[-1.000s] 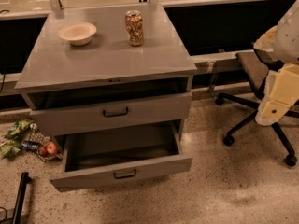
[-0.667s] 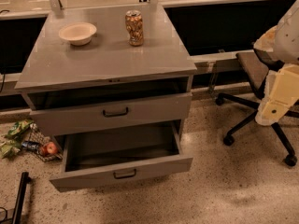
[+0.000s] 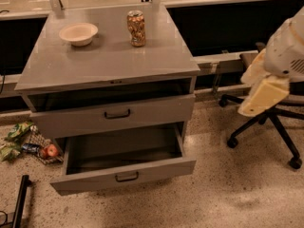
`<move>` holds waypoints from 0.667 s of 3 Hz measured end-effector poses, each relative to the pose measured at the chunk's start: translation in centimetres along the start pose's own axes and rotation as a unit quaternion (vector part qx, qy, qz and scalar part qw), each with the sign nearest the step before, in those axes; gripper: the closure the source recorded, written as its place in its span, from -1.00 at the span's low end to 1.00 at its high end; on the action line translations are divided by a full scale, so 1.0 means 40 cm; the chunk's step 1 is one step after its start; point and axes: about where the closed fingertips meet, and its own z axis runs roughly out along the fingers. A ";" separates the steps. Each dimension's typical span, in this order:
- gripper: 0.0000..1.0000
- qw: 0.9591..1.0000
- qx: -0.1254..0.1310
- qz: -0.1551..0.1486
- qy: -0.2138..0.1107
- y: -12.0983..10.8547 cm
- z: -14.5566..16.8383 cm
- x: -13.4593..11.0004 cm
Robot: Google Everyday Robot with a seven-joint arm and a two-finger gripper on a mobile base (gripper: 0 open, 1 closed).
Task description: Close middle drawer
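The middle drawer is a wide grey box pulled far out at the bottom of the grey cabinet. Its inside is bare and its black bar handle faces me. The drawer above it stands slightly out, with a dark gap under the cabinet top. No drawer shows below the open one. My gripper is a cream piece on the white arm at the right edge. It hangs in the air well right of the cabinet, above the office chair, and touches nothing.
A cream bowl and a drinks can stand on the cabinet top. A black office chair stands to the right on the speckled floor. Snack bags and an apple lie on the floor at the left. A black bar lies at the lower left.
The arm's cream end has shifted a little to the left. The drawers and the things on the cabinet have not moved.
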 end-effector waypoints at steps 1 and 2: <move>0.27 0.998 -0.016 0.016 -0.058 -0.024 0.175 -0.015; 0.73 0.993 -0.016 0.001 -0.114 -0.047 0.332 -0.060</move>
